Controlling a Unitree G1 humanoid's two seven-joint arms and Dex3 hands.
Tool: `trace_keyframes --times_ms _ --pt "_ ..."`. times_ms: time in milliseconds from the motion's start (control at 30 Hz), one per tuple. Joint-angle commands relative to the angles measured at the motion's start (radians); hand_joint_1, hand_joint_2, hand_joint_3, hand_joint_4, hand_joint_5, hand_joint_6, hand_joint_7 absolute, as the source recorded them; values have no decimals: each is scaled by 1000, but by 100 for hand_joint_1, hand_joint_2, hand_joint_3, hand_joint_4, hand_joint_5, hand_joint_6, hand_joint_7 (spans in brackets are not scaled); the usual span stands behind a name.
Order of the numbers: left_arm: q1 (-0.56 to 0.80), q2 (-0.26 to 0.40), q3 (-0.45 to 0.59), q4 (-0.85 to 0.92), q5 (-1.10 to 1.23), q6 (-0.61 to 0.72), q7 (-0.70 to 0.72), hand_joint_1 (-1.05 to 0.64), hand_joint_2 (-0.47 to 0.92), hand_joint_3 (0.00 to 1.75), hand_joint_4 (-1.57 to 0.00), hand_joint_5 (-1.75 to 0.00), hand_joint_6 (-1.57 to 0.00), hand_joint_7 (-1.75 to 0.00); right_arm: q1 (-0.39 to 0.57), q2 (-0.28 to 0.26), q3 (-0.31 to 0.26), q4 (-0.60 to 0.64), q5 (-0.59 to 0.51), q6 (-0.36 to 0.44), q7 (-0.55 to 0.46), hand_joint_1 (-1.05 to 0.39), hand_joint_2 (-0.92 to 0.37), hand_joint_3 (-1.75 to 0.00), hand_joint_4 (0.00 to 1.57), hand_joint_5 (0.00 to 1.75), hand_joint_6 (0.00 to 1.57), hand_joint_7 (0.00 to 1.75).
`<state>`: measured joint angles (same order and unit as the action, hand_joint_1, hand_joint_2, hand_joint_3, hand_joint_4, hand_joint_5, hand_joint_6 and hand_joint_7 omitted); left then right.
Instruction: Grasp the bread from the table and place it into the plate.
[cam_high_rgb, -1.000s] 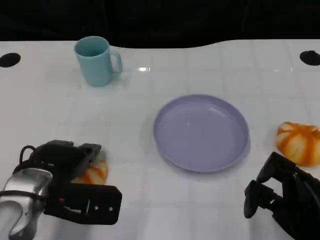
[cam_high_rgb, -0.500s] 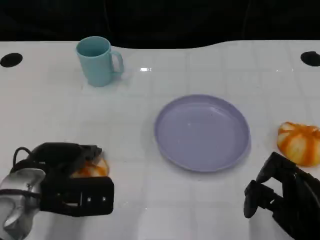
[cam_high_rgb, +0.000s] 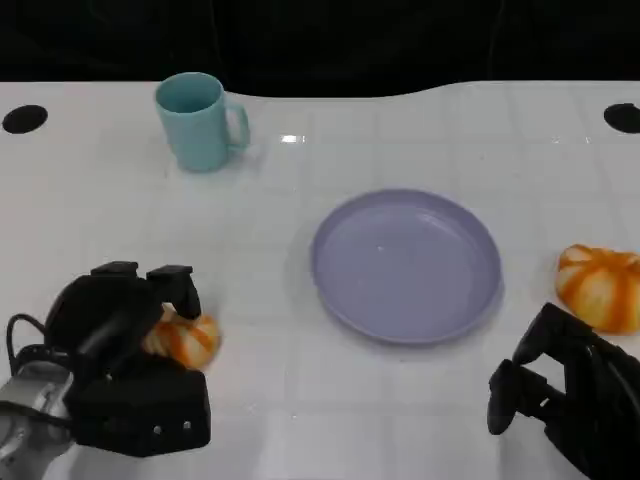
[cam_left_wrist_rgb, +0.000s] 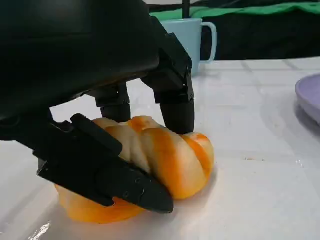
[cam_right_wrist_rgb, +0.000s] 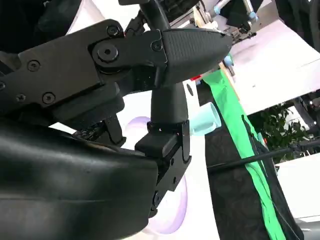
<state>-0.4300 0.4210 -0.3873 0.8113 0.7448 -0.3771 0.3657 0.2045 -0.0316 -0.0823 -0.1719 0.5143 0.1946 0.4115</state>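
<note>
Place: a robot test lab or studio, not a home
Table: glossy white table (cam_high_rgb: 420, 140) with black round holes (cam_high_rgb: 24, 119) near its corners
Beyond the table: black backdrop, green cloth (cam_right_wrist_rgb: 250, 165), stands and a potted plant (cam_right_wrist_rgb: 280, 132)

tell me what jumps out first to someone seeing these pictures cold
Most striking is the left hand at the near left of the white table, its black fingers closed around an orange-striped bread that sits on the surface. A lavender plate lies bare in the middle, with a second bread at its right near the idle right hand. A teal mug stands far left.
</note>
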Motion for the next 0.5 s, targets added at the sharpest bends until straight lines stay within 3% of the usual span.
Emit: trace_keyframes --times_ms 33,333,500 --pt "-19 -8 -8 24 -4 -23 47 -24 69 100 -92 -175 -65 -175 -2 -10 -19 9 12 2 2 -59 -92 -33 74 175 62 157" --pt "16 -34 91 -93 -202 -28 -97 -20 59 99 -84 -175 -70 -175 -6 0 -20 41 12 -19 17 -58 -92 -36 74 175 60 158" --pt "38 -48 130 -165 -285 -44 -168 -17 45 131 -88 -175 -78 -175 -7 -3 -16 39 3 -22 14 -58 -92 -38 73 175 58 161"
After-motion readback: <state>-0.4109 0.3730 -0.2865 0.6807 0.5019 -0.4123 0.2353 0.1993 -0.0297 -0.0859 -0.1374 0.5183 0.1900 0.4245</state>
